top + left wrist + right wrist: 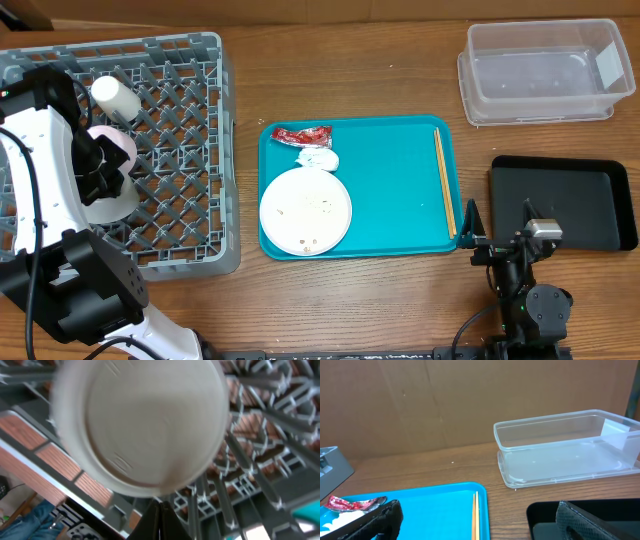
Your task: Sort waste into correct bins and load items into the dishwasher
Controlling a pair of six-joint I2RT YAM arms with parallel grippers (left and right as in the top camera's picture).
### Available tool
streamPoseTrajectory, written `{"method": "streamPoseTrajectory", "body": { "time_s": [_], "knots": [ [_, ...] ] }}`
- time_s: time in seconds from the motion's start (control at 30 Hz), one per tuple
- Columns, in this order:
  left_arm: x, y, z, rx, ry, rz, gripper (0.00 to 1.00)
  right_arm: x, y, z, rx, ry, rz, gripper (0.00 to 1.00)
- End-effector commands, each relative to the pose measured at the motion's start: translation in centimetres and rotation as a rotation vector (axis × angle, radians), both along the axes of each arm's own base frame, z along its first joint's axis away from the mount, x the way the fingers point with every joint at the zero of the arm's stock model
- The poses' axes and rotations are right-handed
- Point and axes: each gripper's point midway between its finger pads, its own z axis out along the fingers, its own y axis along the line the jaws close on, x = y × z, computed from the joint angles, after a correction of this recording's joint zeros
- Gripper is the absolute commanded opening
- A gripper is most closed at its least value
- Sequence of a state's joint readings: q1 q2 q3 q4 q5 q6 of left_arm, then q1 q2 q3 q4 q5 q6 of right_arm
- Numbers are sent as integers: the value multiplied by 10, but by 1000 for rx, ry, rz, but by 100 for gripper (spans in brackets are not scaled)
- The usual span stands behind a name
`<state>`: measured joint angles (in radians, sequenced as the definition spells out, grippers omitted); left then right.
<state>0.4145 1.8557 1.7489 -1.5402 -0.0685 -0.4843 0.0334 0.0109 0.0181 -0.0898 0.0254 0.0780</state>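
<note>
The grey dish rack [180, 150] stands at the left. In it are a white cup [115, 97] on its side, a pink cup and a white bowl [112, 207]. My left gripper [160, 520] is shut and empty, just below the rim of the white bowl [140, 425], over the rack [260, 460]. On the teal tray [390, 200] lie a red wrapper [302, 134], a white tissue [318, 158], a white plate [305, 210] with crumbs, and chopsticks [445, 180]. My right gripper [480, 525] is open and empty between the teal tray and the black tray, right of the chopsticks [475, 515].
The clear tub [540, 65] stands at the back right and shows in the right wrist view [570, 445]. The black tray [570, 200] lies at the right, beside my right gripper [500, 240]. A cardboard wall stands behind the table.
</note>
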Motion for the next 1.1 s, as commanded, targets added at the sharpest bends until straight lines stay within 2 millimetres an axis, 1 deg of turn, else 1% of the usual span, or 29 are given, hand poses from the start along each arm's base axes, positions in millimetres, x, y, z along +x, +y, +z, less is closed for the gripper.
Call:
{"method": "streamPoseTrajectory", "body": {
  "time_s": [0.0,0.07,0.13,0.23,0.33,0.43,0.5,0.6,0.83,0.9,1.07],
  "knots": [
    [0,-11,0,-71,-22,-51,4,0,0,-2,4,-4,-2,100],
    [2,-9,1,-59,-29,-51,4,0,0,-2,5,-4,-1,100],
    [3,-1,5,-25,-35,-38,4,0,0,-2,4,-4,-1,100],
    [-4,26,11,119,-6,72,4,0,0,-2,4,-4,-1,100],
    [-19,56,19,309,40,233,4,0,0,-2,4,-4,-1,100],
    [-32,73,26,414,64,357,4,0,0,-2,4,-4,-2,100],
    [-36,77,27,433,61,414,4,0,0,-2,4,-4,-2,100],
    [-38,80,27,437,57,448,4,0,0,-2,4,-4,-2,100],
    [-35,84,25,452,18,540,5,0,0,-2,4,-4,-1,100],
    [-33,85,21,453,9,553,4,0,0,-2,4,-4,-1,100],
    [-27,91,5,478,-13,558,4,0,0,-2,4,-4,-2,100]
  ]
}}
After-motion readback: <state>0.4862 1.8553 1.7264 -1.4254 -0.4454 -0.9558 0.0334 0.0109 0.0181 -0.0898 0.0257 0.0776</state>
